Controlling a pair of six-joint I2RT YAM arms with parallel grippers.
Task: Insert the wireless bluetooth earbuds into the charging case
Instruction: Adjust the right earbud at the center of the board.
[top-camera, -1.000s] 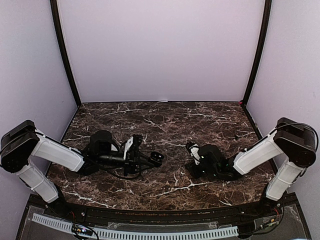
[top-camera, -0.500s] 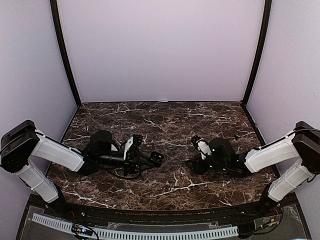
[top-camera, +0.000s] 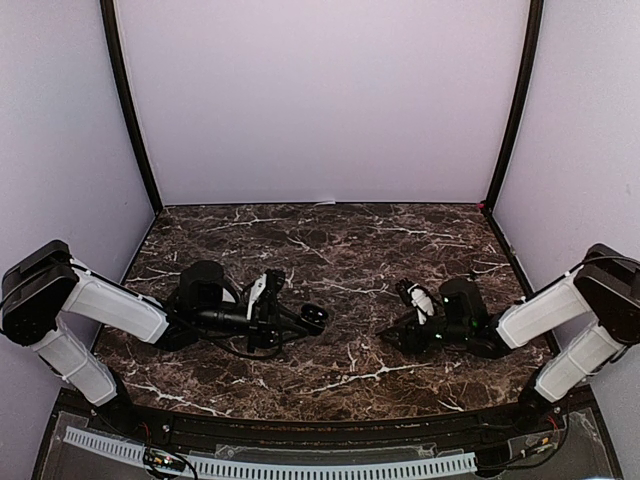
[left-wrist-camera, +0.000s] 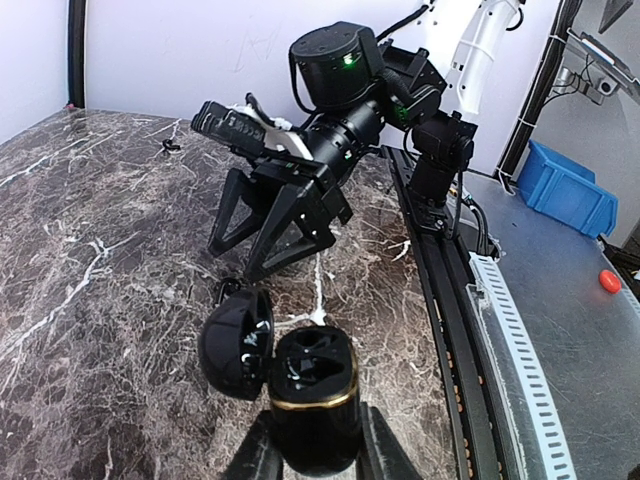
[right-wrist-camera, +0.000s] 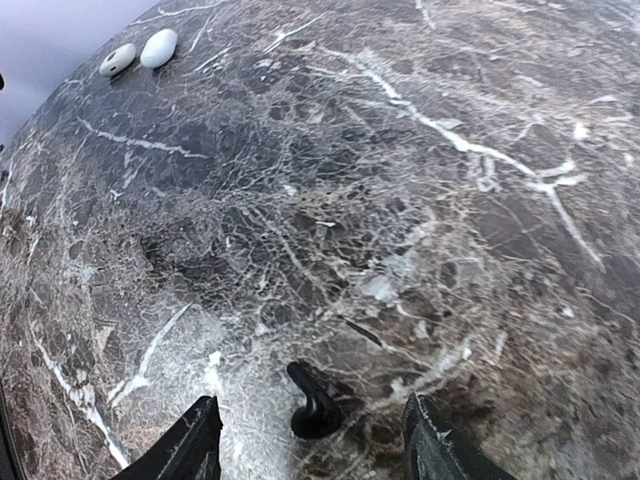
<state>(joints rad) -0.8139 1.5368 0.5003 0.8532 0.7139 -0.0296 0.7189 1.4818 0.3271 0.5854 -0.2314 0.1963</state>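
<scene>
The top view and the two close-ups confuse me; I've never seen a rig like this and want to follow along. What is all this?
Two robot arms, the left arm and the right arm, are bolted at the near edge of a marble table. The top view looks down from behind them. Each close-up comes from a camera on one wrist. The left jaws are shut on an open black charging case, its lid swung aside. The right jaws stand open around a black earbud lying on the table. Two small white oval things lie together far off.

left fingers (top-camera: 292, 321) grip black case (top-camera: 315, 317) | right fingers (top-camera: 392, 335) low over table (top-camera: 350, 240)
</scene>
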